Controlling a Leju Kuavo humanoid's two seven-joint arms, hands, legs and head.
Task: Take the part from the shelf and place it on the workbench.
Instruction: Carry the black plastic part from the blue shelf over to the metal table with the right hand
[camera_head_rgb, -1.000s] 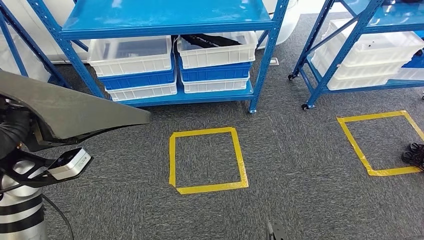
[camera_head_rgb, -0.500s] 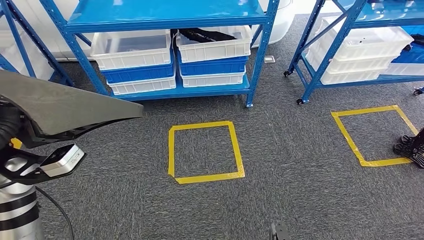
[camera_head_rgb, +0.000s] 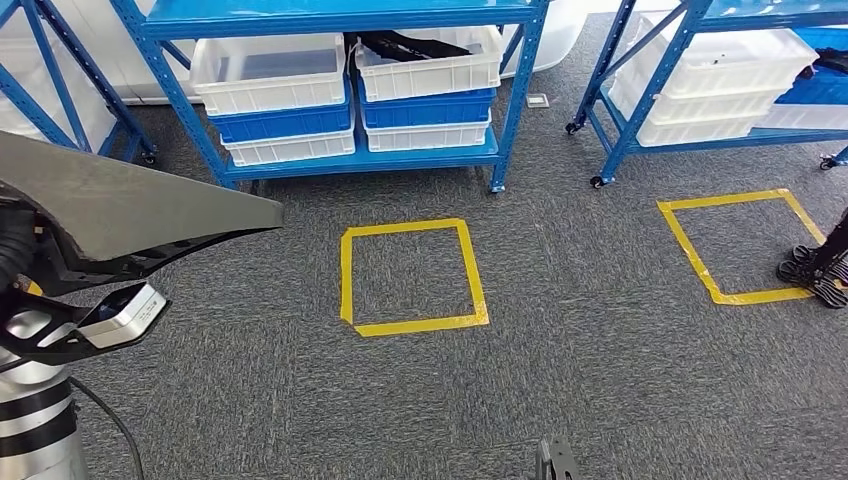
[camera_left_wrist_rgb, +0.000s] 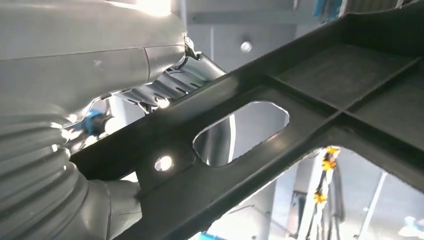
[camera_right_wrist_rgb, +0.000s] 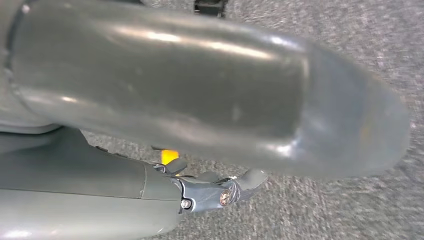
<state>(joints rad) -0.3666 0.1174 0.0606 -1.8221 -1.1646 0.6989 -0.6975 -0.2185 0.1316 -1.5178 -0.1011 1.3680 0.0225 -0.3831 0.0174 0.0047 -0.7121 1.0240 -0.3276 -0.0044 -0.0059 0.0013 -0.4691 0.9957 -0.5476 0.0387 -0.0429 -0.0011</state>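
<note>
Shelves slid up-frame as the camera moved; left hand (camera_left_wrist_rgb: 90, 150) grips the part (camera_head_rgb: 120, 215).

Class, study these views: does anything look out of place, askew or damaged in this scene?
Nothing stands out. The white and blue bins sit squarely stacked on the blue shelf, the yellow tape square lies flat on the carpet, and the grey part looks intact in the left hand.

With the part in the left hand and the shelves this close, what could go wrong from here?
1. The long grey part juts far out from the left hand; turning might swing its tip into the blue shelf.
2. The hand grips one end, so the part could tilt or slip while walking.
3. The workbench is not in sight, so the drop spot remains unconfirmed.
</note>
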